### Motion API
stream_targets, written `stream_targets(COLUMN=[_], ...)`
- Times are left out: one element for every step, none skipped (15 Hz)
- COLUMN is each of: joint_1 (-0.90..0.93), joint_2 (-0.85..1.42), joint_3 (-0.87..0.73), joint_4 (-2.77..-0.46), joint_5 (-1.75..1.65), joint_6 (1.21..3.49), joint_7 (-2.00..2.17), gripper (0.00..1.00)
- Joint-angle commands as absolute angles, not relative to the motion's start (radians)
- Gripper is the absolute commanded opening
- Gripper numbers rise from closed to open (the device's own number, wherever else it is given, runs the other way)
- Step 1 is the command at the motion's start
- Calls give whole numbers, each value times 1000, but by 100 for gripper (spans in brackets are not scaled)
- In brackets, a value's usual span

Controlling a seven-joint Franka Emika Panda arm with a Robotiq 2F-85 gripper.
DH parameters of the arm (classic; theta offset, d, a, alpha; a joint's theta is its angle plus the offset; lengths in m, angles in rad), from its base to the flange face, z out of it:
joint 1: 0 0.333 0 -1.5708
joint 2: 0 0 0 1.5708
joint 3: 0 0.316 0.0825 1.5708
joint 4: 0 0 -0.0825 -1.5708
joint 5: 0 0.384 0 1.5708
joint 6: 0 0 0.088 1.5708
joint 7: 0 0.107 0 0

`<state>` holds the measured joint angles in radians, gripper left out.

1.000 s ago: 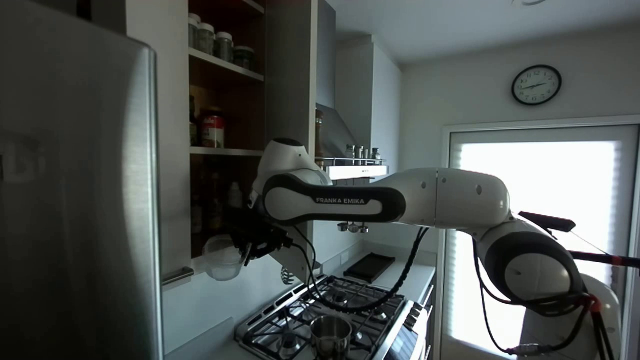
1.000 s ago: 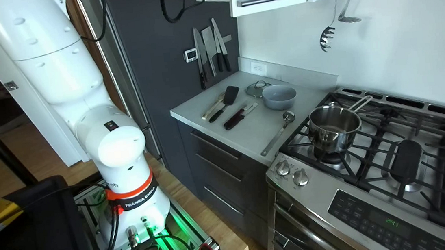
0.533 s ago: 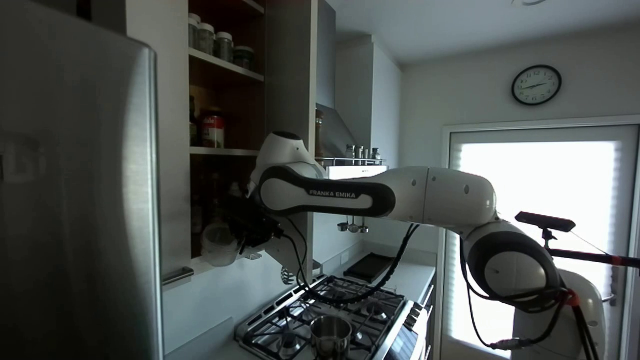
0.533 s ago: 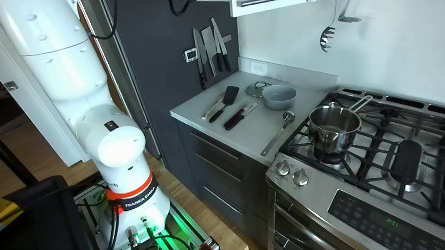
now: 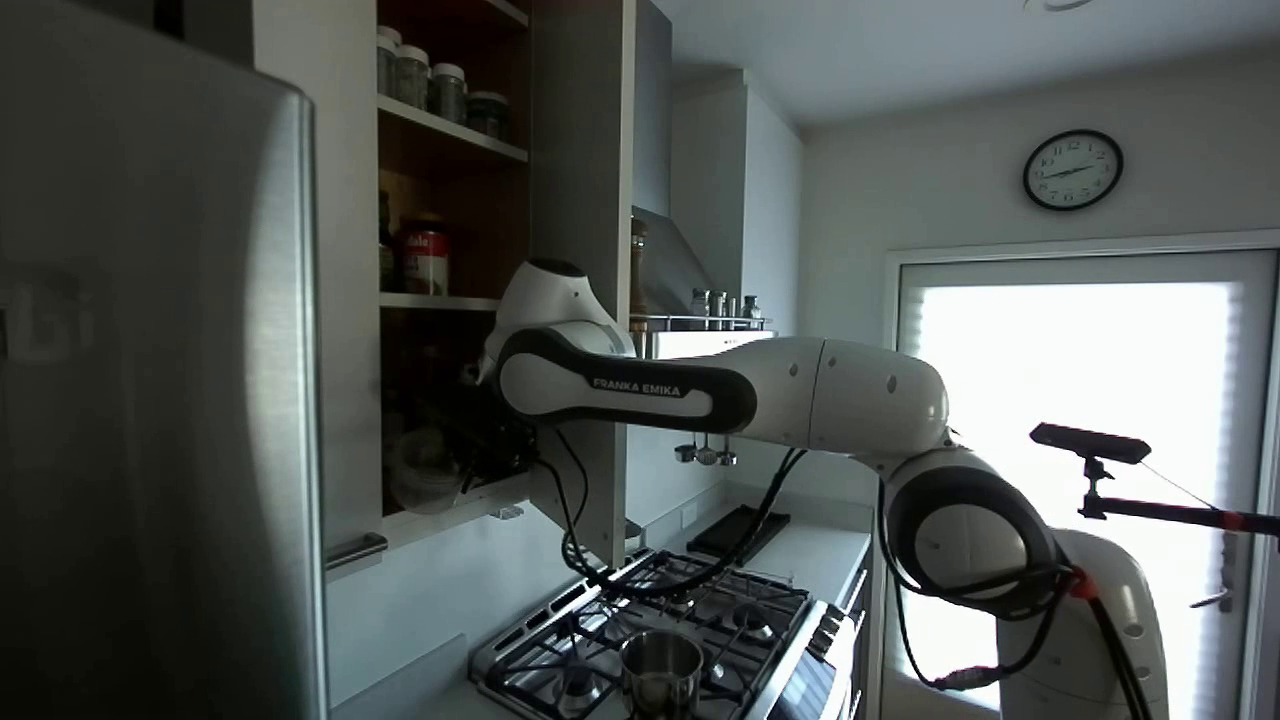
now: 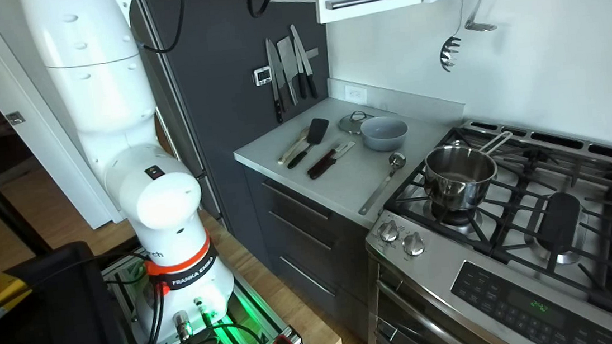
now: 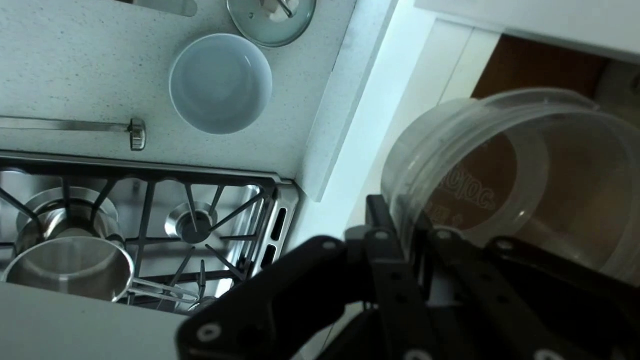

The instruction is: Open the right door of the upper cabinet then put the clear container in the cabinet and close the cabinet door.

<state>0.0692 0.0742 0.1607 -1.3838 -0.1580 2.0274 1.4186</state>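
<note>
The upper cabinet (image 5: 485, 200) stands open at its right half, pale-edged shelves and a brown interior showing in an exterior view. The robot arm (image 5: 870, 390) reaches across to it, the wrist at the lowest visible compartment. Below is a steel stove (image 6: 438, 260), with a countertop (image 6: 336, 191) beside it. The right door (image 5: 580, 150) stands open in both exterior views, its lower part partly behind the arm in an exterior view. The end effector (image 7: 400, 215) is low in the cabinet opening, closed on the side wall of the clear container (image 7: 525, 180). A metal pot (image 6: 458, 180) sits on the stove's burner nearest the countertop, and a blue-grey bowl (image 6: 384, 133) stands on the countertop. The clear container is just ahead of the end effector; in the wrist view it spreads up and to the right from the fingertips (image 7: 378, 209), which pinch its wall, and its open mouth faces the camera. In an exterior view it is at the opening of the bottom compartment; whether it touches the cabinet floor cannot be told. Small jars (image 5: 447, 92) line a shelf higher up.
</note>
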Motion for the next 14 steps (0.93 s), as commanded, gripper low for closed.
stream_targets(joint_1=[77, 78, 79, 80, 81, 82, 82, 83, 84, 85, 86, 88, 89, 90], joint_2=[129, 140, 152, 162, 171, 180, 187, 195, 203, 210, 218, 224, 230, 236], joint_3=[161, 161, 161, 161, 160, 160, 160, 160, 160, 160, 160, 159, 159, 158], joint_4=[-1312, -1300, -1287, -1276, -1265, -1254, -1244, -1235, -1225, -1217, -1208, -1201, -1194, -1188], joint_5=[-192, -195, -198, -204, -206, -208, -209, -208, -209, -210, -210, -211, -211, -211], joint_6=[2029, 2029, 2031, 2032, 2034, 2034, 2035, 2034, 2036, 2035, 2034, 2032, 2032, 2030], joint_7=[1455, 1458, 1462, 1466, 1468, 1468, 1469, 1469, 1470, 1471, 1471, 1472, 1474, 1474], gripper=[2, 2, 2, 2, 2, 2, 2, 6, 6, 4, 5, 15, 36, 40])
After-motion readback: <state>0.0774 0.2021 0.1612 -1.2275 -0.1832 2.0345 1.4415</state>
